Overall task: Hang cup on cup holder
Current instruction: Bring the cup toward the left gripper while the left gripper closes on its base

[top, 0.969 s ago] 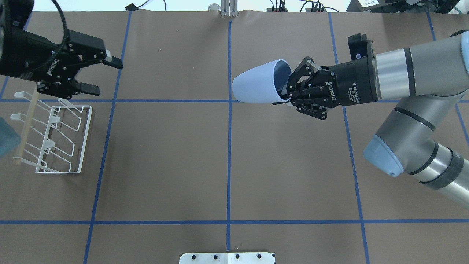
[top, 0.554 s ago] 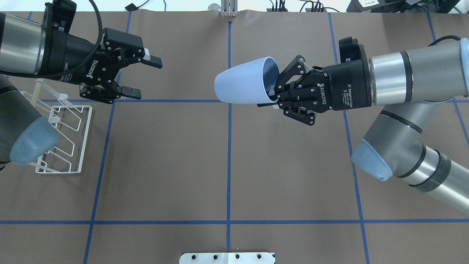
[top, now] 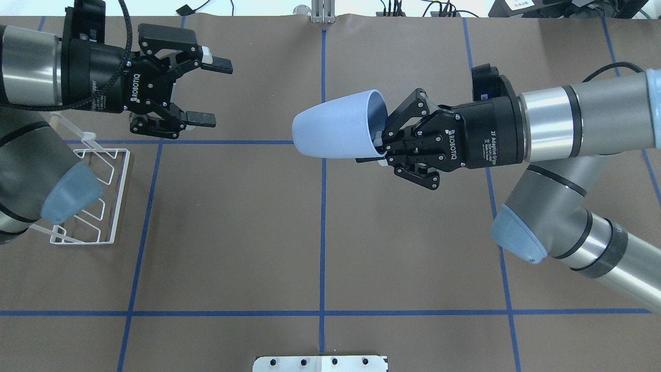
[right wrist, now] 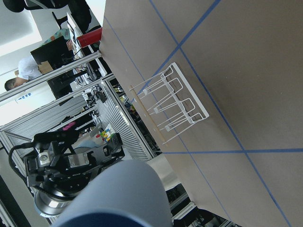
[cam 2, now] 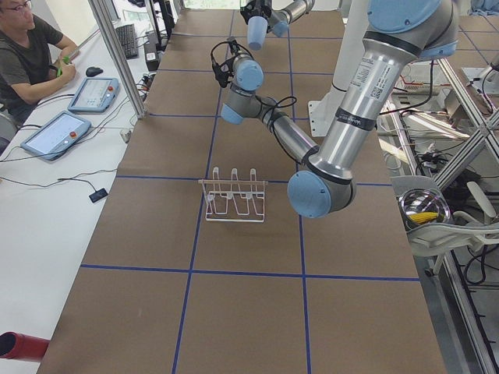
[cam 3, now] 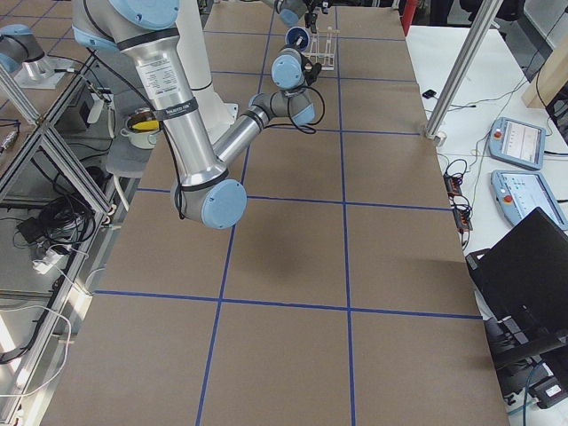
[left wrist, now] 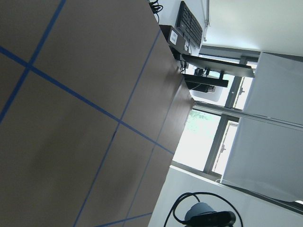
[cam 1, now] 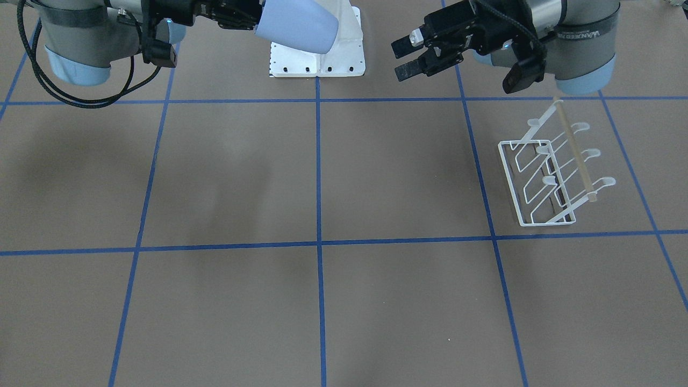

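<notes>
Blue plastic cup (top: 333, 130) hangs sideways over the middle of the counter (top: 232, 232), its rim pinched by the right end effector (top: 374, 151). Beside the white wire cup holder (cam 1: 553, 177), the left end effector (top: 216, 92) gapes wide, empty.

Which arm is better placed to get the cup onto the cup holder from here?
Left, probably: the cup holder sits on its side, and the left gripper is open, pointing at the cup. The right gripper holds the cup by its rim mid-table, so a handover looks likely.

Bright even light, soft shadows, sharp
</notes>
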Robot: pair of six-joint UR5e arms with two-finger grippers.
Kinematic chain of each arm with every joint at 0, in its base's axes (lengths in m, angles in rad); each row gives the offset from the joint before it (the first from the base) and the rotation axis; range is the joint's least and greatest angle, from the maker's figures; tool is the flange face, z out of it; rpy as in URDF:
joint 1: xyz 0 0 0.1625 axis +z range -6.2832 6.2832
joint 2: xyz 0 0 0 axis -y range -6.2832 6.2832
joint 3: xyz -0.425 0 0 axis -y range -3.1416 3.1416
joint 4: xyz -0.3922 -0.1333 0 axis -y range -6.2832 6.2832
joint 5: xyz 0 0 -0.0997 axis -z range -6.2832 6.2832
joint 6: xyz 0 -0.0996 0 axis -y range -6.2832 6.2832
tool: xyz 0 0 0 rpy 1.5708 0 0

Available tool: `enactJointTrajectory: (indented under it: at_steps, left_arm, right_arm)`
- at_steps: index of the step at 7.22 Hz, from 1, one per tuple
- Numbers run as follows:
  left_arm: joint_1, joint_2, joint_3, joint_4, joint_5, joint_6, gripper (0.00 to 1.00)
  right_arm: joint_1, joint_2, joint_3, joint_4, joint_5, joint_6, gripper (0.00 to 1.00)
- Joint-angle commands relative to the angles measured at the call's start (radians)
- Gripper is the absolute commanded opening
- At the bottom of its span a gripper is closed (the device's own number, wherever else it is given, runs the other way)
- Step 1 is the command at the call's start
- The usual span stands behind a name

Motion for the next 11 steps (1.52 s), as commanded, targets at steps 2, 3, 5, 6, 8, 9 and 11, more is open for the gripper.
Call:
enactJointTrajectory:
  at_steps: [2,3,5,6,8,9,11]
  left_arm:
    - [0.055,-0.037,0.006,-0.086,0.054,-0.033,0.98]
    - [0.071,-0.065,-0.003,-0.086,0.054,-0.027,0.98]
    - [0.079,-0.086,0.006,-0.086,0.054,-0.029,0.98]
    - [0.082,-0.097,0.006,-0.084,0.054,-0.036,0.98]
    - [0.096,-0.114,0.006,-0.084,0.056,-0.085,0.98]
    - [0.095,-0.117,0.005,-0.086,0.065,-0.088,0.98]
    - [0.099,-0.117,0.005,-0.084,0.074,-0.088,0.98]
  right_arm:
    - [-0.058,0.014,-0.026,0.144,-0.160,0.110,0.00]
    - [-0.063,0.014,-0.028,0.152,-0.172,0.111,0.00]
    - [-0.072,0.016,-0.029,0.160,-0.179,0.111,0.00]
    - [-0.080,0.019,-0.029,0.166,-0.190,0.111,0.00]
    - [-0.086,0.020,-0.029,0.172,-0.208,0.113,0.00]
    - [-0.087,0.026,-0.029,0.174,-0.213,0.128,0.00]
    - [-0.097,0.026,-0.031,0.195,-0.245,0.135,0.00]
